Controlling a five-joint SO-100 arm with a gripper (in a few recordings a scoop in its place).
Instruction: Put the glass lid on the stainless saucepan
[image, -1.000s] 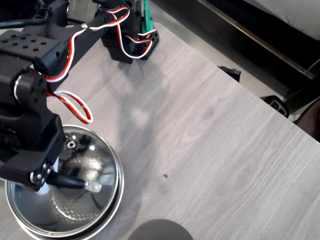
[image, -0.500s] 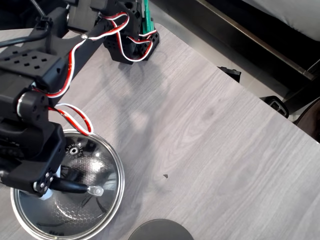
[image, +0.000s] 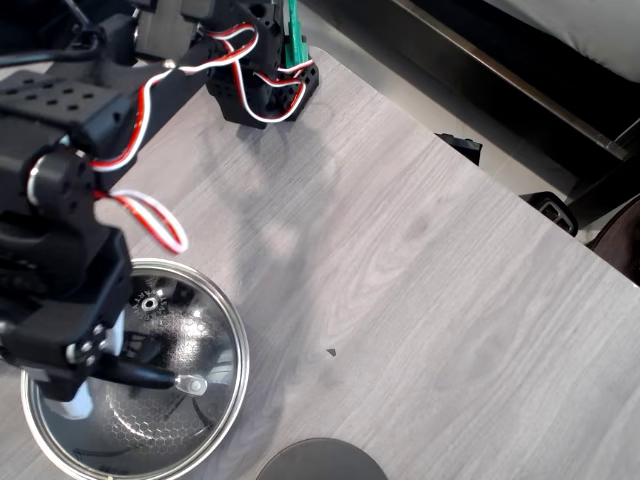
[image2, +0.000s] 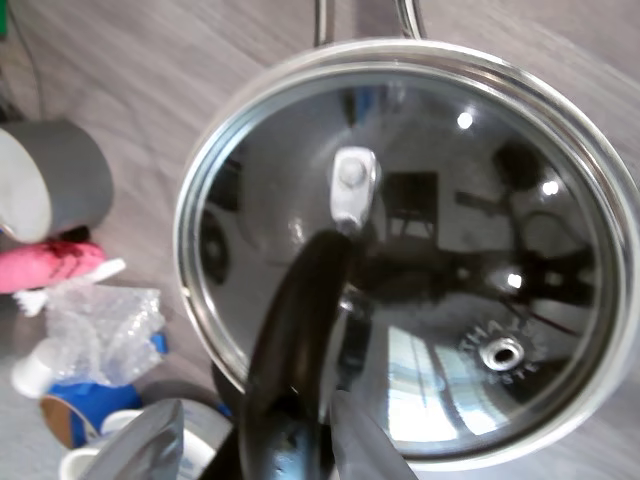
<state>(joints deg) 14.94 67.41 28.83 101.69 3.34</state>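
In the wrist view the hand (image2: 250, 440) is opening around the black bar handle of the glass lid (image2: 470, 260), which sits over the stainless saucepan (image2: 600, 170). Overhead, the saucepan (image: 232, 385) lies near the desk's (image: 420, 300) lower left edge beside a dark disc (image: 320, 460). Beyond lies bare desk to the right and far edges.

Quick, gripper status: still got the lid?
Gripper: opening around the glass lid's black bar handle, over the stainless saucepan.
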